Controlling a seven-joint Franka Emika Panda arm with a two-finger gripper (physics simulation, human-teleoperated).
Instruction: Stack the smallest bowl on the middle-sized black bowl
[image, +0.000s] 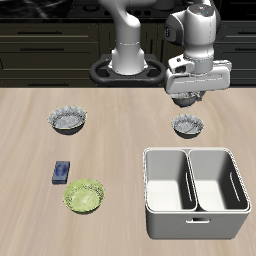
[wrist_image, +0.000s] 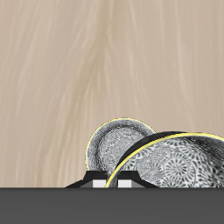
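Two patterned bowls are showing low in the wrist view, one close and one far below. The close one, looming large only because it is hanging right at the tool (wrist_image: 115, 182), is, as I judge it, the smallest bowl (wrist_image: 179, 162). Its smooth yellow rim is running straight between the two fingers, so the tool is looking clamped on that rim, one finger inside the wall and one outside. In the exterior view the bowl is only showing as a dark shape under the tool (image: 187, 100), too small to make out.

Directly beneath the tool, the middle-sized black bowl (image: 187, 125) is sitting on the counter (image: 120, 140), well clear of the carried one. From the wrist it is peeking out past the held bowl's edge (wrist_image: 112, 144).

By its look the small bowl is handling as a light, stiff, glazed piece: nothing is flexing, but the smooth wall is likely giving little friction, though the smooth lip is offering even contact. A rim pinch is the sensible hold, since the body is too wide and round for the fingers. Held by one side, it is probably wanting to tip, so a gentle, level lowering is suiting it best.
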